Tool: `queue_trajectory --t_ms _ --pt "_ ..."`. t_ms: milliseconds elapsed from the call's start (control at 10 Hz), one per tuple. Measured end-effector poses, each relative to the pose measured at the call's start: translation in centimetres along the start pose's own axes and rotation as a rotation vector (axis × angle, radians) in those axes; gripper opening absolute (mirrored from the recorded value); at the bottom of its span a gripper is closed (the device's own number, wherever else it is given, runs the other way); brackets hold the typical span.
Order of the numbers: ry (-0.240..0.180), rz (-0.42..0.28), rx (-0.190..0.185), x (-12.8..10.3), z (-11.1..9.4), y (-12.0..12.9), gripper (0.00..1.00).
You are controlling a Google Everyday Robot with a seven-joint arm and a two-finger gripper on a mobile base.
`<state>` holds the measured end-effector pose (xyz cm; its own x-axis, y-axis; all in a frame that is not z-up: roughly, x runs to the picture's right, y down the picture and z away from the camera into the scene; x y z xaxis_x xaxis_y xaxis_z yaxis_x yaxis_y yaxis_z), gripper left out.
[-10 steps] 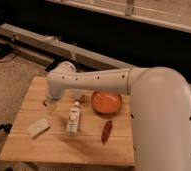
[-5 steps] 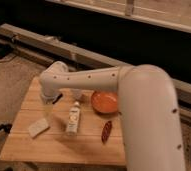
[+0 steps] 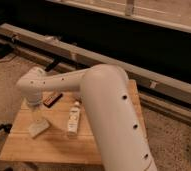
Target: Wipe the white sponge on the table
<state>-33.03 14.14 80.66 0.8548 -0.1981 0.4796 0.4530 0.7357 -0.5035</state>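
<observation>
The white sponge [image 3: 37, 130] lies flat on the table [image 3: 56, 146], near its left edge and toward the front-left corner. The gripper [image 3: 39, 115] hangs directly above the sponge with its fingers spread wide, and whether they touch it cannot be told. A white bottle [image 3: 73, 120] lies on its side near the table's middle. A small dark object [image 3: 52, 99] sits toward the back edge.

no readable text anywhere, bottle [image 3: 73, 119] label illegible
</observation>
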Motion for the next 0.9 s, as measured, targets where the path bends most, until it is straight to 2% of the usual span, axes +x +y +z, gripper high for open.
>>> queue_trajectory --t_ms 300,500,700,900 --pt "0.037 0.036 -0.037 2.2 0.5 3.0 0.80" --pt "0.056 0.096 -0.059 4.7 1.0 6.0 0.80" --pt "0.062 0.119 -0.067 5.2 1.8 7.0 0.80" --pt "0.065 0.119 -0.074 4.7 2.8 6.7 0.80"
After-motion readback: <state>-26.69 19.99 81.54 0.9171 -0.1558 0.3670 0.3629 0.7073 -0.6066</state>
